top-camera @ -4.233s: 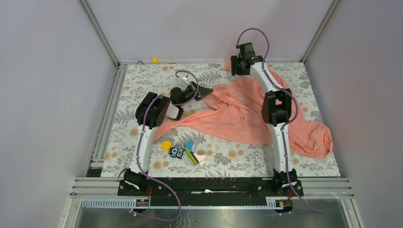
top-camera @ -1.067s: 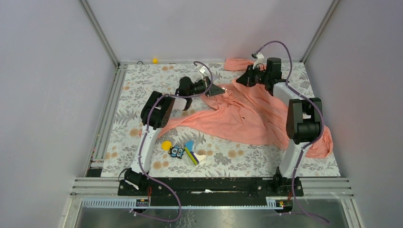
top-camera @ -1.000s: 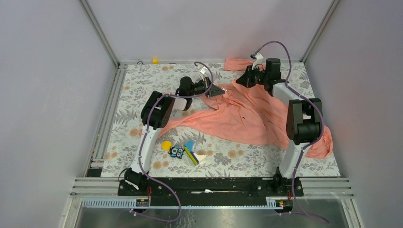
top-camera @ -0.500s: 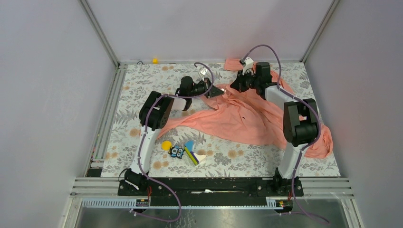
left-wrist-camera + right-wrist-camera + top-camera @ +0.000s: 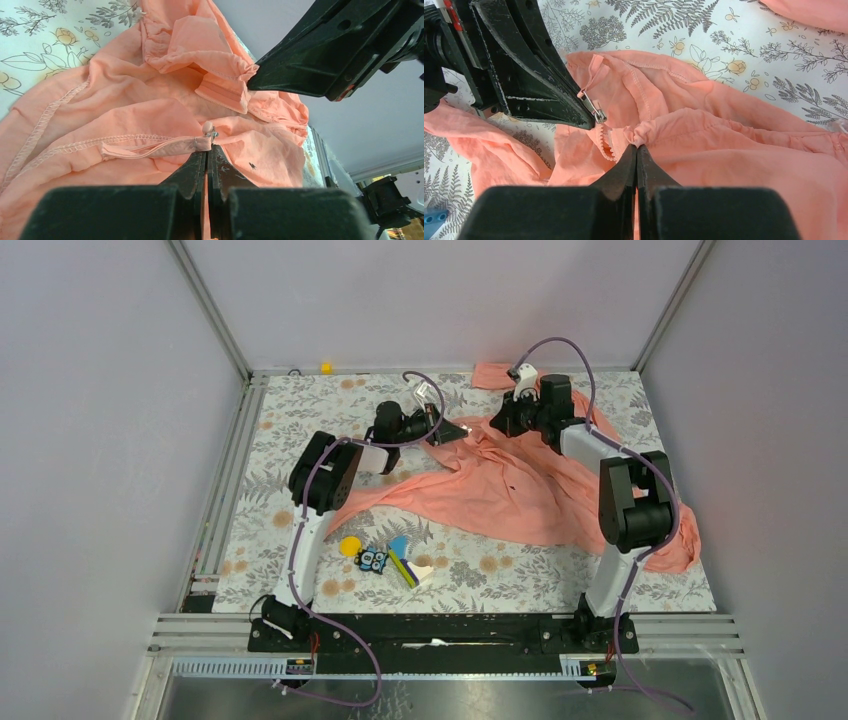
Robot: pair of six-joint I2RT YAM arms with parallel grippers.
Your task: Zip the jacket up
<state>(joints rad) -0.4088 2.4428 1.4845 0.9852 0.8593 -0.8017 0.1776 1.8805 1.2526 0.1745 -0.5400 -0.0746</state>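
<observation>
The salmon-pink jacket [image 5: 520, 485] lies crumpled from the table's middle to its right edge. My left gripper [image 5: 462, 429] is shut on the jacket's front edge just below the metal zipper slider [image 5: 210, 132], as the left wrist view [image 5: 207, 150] shows. My right gripper [image 5: 497, 422] is shut on a gathered fold of the jacket [image 5: 724, 155] beside the toothed zipper edge [image 5: 605, 145]; its jaws [image 5: 637, 147] pinch the cloth. The two grippers sit close together at the back middle, tips almost facing. The zipper pull [image 5: 594, 111] hangs at the left gripper's tip.
Small colourful toy pieces [image 5: 385, 558] lie near the front left of the floral table [image 5: 280, 410]. A small yellow object [image 5: 326, 367] sits by the back rail. One pink sleeve end [image 5: 495, 373] lies at the back edge.
The right gripper has come forward from the back edge and shut on its jacket fold, closing in on the left gripper. The left gripper has shifted slightly to the right.
</observation>
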